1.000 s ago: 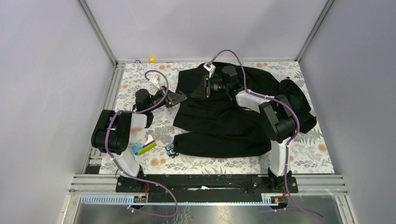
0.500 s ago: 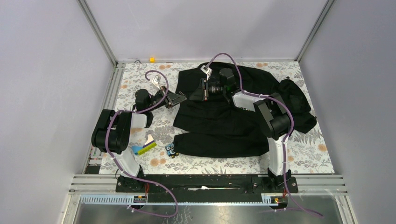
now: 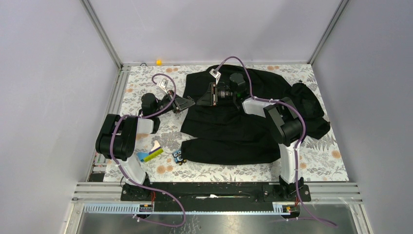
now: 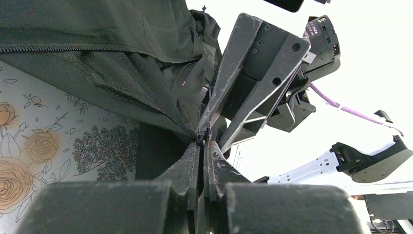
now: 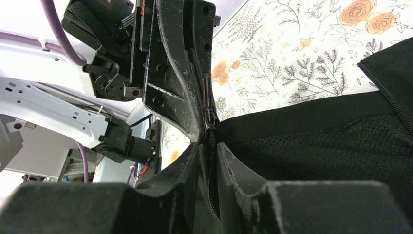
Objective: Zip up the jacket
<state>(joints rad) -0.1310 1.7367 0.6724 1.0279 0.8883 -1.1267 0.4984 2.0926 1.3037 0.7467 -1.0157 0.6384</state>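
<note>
- Top view: the jacket [image 3: 234, 126] is spread over the counter [image 3: 321, 161]. The left claw [image 3: 193, 102] and right claw [image 3: 200, 99] are met at its left edge.
- Left wrist: the left claw is clenched on fabric at the end of the open zipper [image 4: 58, 48].
- Right wrist: the zipper line is closely straddled by the right claw, but a firm pinch cannot be told. Joining the zipper ends is judged to be in hand, and next the slider must be seated.

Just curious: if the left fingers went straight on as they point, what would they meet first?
Likely the right arm's fingers, tip to tip ahead, at the zipper edge of the black soft-fabric jacket.
</note>
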